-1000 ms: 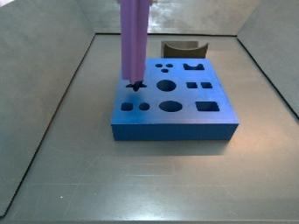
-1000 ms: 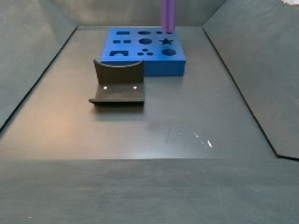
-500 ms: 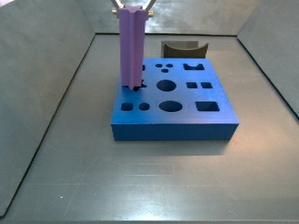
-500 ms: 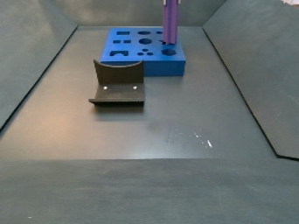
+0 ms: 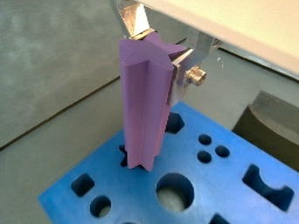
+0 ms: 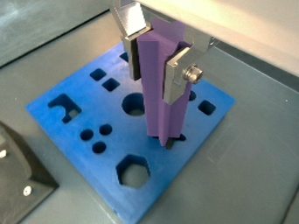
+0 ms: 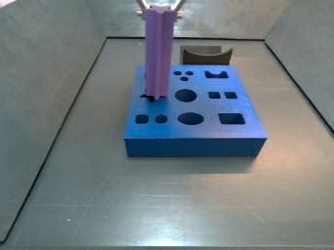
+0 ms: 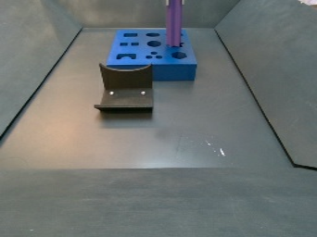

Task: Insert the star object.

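Your pincer (image 5: 162, 39) sits above the blue block, its flat silver finger plates (image 6: 177, 74) closed on the upper end of the long, slim, light purple star-section bar (image 5: 145, 109). Both wrist views show a plate pressed flat against each side of the bar, so it's a firm hold, jaws only as wide as the bar.

The bar stands upright, lower end just above a hole in the top face of the blue rectangular block with shaped holes (image 7: 196, 124). In a side view (image 7: 158, 54) it stands over the block's left side, about mid-depth. In a wrist view the star-shaped outline of that hole shows behind the bar's foot (image 6: 167, 140).

Other holes in the block are unfilled too: a large round one (image 6: 135, 106), a hexagonal one (image 6: 132, 172), small squares and paired dots.

The block rests on the grey tabletop (image 8: 173, 139) towards the far end of the walled bay. A small dark brown curved piece on a base (image 8: 125, 88) sits just beside the block, not touching the bar or your pincer.
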Motion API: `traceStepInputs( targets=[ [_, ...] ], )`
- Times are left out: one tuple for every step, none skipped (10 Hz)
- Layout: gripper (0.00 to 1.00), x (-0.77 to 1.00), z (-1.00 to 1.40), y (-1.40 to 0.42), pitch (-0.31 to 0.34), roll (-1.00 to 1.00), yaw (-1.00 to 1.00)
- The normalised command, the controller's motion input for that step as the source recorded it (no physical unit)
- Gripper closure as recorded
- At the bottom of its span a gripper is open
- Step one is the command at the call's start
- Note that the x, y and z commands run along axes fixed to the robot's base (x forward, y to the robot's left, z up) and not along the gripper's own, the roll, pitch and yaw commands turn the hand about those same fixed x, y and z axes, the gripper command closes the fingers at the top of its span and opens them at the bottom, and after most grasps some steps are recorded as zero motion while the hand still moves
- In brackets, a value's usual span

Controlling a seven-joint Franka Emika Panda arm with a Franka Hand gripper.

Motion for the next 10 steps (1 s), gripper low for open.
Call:
traceStepInputs(
  targets=[
    [1.0, 0.0, -0.29, -0.15, -0.05, 0.0, -0.05],
    [1.0, -0.11, -0.25, -0.01, -0.03, 0.0, 0.0],
    [1.0, -0.19, -0.17, 0.0, 0.0, 0.05, 0.0],
    [1.0, -0.19, -0.12, 0.1, 0.0, 0.07, 0.0],
    [1.0, -0.17, -0.09, 0.18, -0.003, 0.0, 0.03],
    [1.0, -0.22, -0.09, 0.12, -0.029, 0.0, 0.0],
    [1.0, -0.08, -0.21, 0.0, -0.056, 0.0, 0.01],
    [1.0, 0.09, -0.46, 0.0, -0.049, 0.0, 0.0],
    [1.0, 0.12, -0.72, -0.05, -0.09, 0.13, 0.0],
    [1.0, 0.01, -0.78, -0.2, -0.144, 0.2, 0.0]
  ],
)
